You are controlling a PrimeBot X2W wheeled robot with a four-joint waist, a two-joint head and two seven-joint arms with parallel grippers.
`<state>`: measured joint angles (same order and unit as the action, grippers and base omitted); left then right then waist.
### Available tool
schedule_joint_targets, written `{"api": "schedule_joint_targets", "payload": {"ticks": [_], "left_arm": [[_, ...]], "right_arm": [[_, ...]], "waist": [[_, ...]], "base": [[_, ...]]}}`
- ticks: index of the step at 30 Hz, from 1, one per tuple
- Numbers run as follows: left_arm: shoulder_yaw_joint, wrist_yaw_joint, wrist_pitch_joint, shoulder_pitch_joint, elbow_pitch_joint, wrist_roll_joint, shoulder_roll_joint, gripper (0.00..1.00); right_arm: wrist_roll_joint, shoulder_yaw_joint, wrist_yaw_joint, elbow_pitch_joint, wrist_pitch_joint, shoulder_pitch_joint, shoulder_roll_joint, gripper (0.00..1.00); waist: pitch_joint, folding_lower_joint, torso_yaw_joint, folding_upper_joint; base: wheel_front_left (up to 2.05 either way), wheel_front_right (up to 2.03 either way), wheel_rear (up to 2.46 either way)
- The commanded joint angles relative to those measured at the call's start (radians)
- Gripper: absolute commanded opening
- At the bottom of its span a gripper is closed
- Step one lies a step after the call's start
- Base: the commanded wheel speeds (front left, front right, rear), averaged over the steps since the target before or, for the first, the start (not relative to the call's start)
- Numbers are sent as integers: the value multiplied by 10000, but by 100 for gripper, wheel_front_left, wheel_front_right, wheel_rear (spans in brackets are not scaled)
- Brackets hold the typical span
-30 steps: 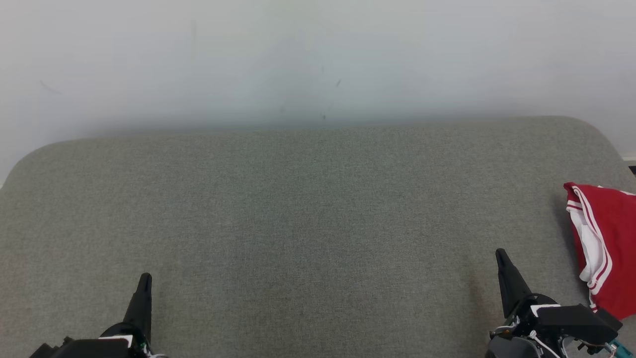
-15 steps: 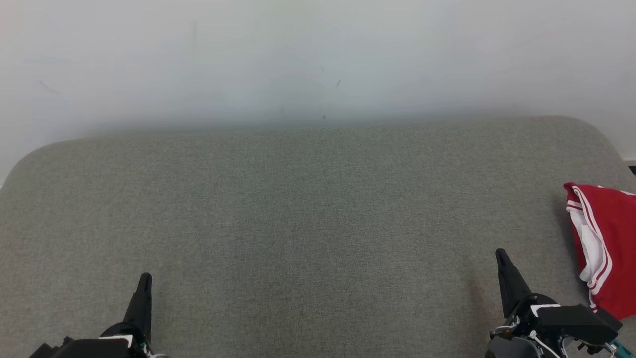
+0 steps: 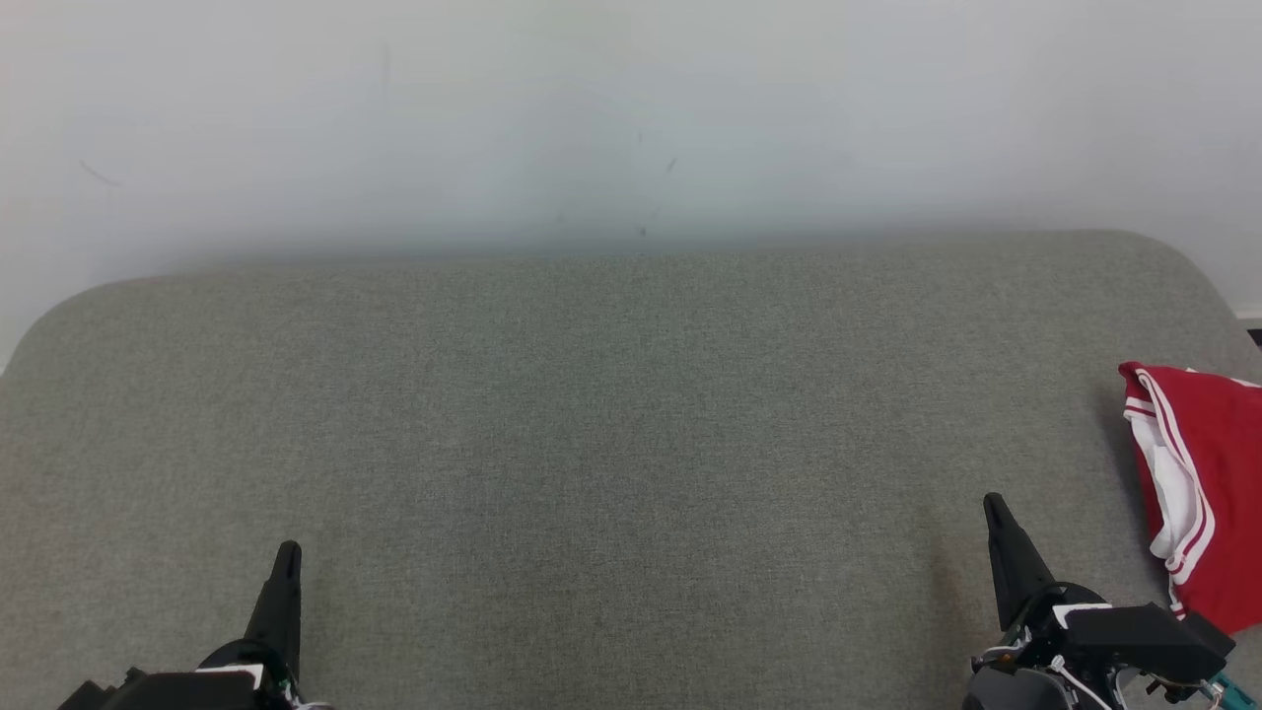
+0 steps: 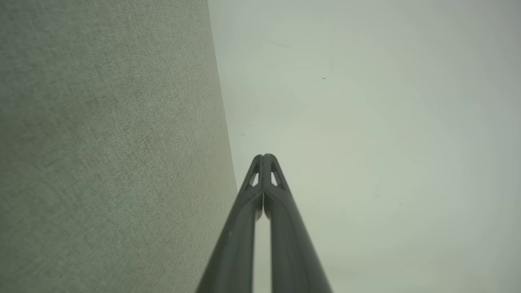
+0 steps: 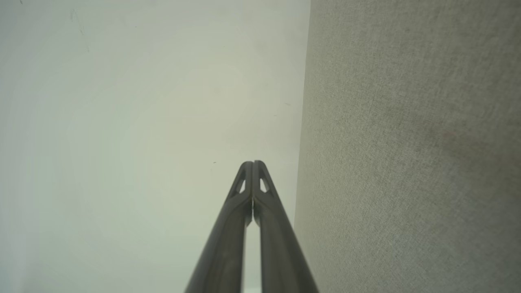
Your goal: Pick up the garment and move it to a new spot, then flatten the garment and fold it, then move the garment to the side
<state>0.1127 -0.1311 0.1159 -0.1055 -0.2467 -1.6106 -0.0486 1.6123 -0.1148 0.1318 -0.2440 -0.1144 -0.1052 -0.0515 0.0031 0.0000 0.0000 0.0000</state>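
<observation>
Head view: the red, white-striped fabric garment (image 3: pixel 1205 493) is seen at the right edge of the grey woven cushion (image 3: pixel 592 414).
Left wrist view: the left gripper (image 4: pixel 263 156) is pressed together.
Right wrist view: the right gripper (image 5: pixel 252 162) is likewise pressed together; unless it is opened, the cloth could be shoved off the edge rather than pinched.

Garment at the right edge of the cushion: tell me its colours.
The garment is red with white stripes and white trim, best seen in the head view.
</observation>
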Motion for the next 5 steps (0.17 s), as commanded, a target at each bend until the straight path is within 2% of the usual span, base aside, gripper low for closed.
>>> {"api": "schedule_joint_targets", "payload": {"ticks": [1, 5], "left_arm": [[31, -9, 2, -83, 36, -46, -30, 0], [34, -9, 2, -83, 36, -46, -30, 0]], "right_arm": [[15, -2, -21, 16, -30, -56, 24, 0], [15, -2, -21, 16, -30, -56, 24, 0]], "waist": [[0, 0, 0, 0], [0, 0, 0, 0]], "base": [[0, 0, 0], [0, 0, 0]]}}
